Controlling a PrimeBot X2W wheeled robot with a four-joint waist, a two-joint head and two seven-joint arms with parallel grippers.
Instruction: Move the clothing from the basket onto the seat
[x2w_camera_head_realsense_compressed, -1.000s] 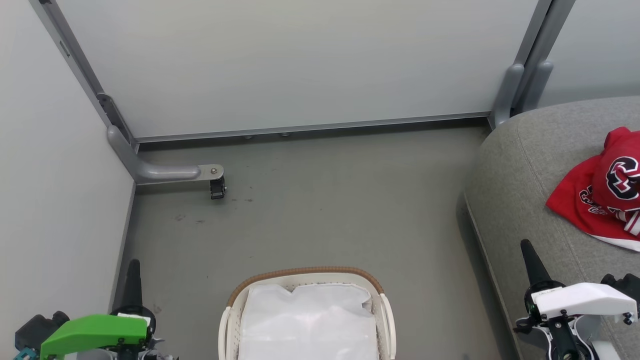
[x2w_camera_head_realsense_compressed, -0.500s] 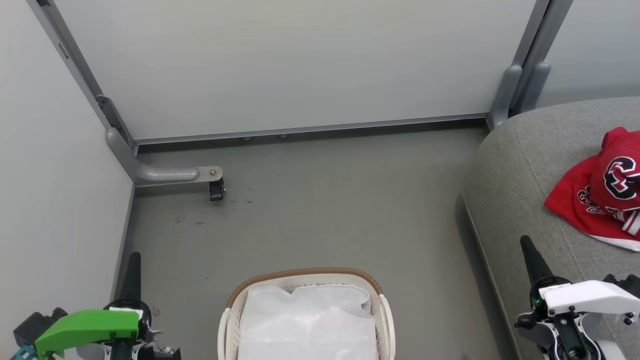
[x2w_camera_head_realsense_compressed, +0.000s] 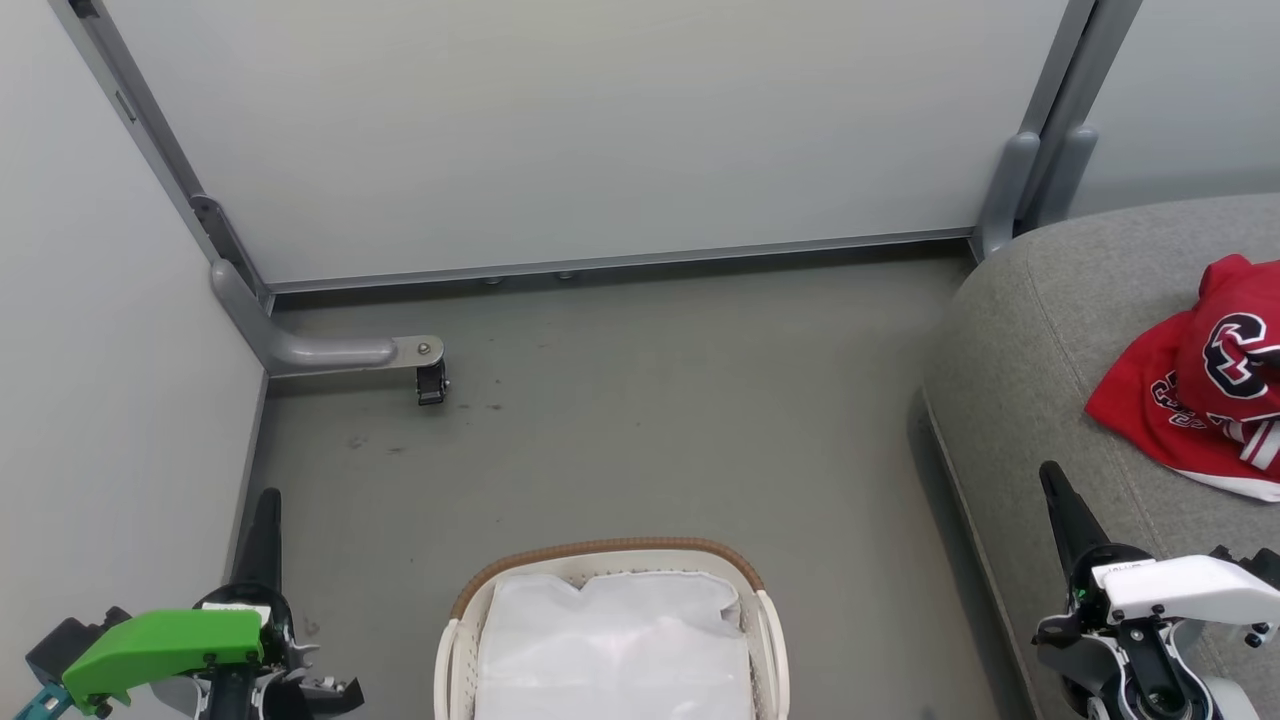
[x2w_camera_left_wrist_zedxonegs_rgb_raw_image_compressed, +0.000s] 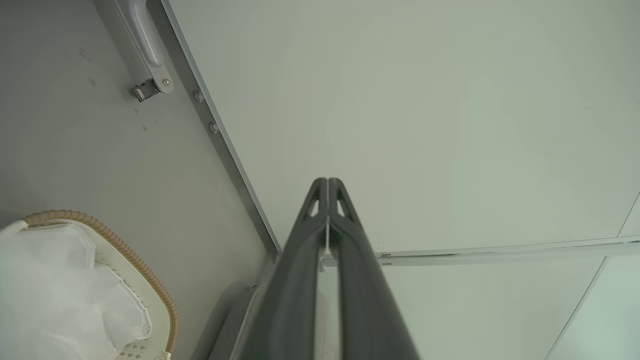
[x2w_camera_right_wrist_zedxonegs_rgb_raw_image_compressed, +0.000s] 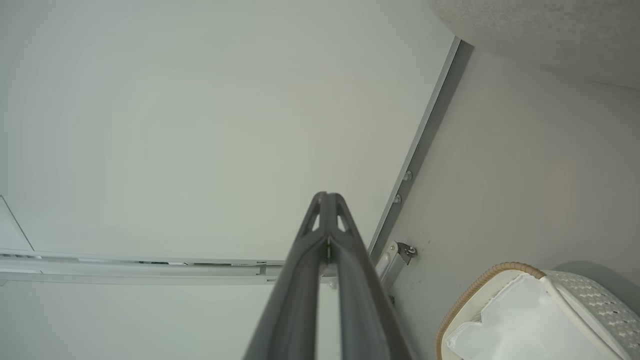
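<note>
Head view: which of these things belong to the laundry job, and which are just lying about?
Part of the job:
red clothing, lying on the grey seat
white basket with its white liner

Just there:
metal foot with caster
wall panels
floor

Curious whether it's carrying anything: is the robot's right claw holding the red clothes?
No, the right gripper is shut and empty; the red clothing lies apart on the seat.

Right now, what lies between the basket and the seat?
A bare strip of grey floor runs between the basket and the seat, seen in the head view.
</note>
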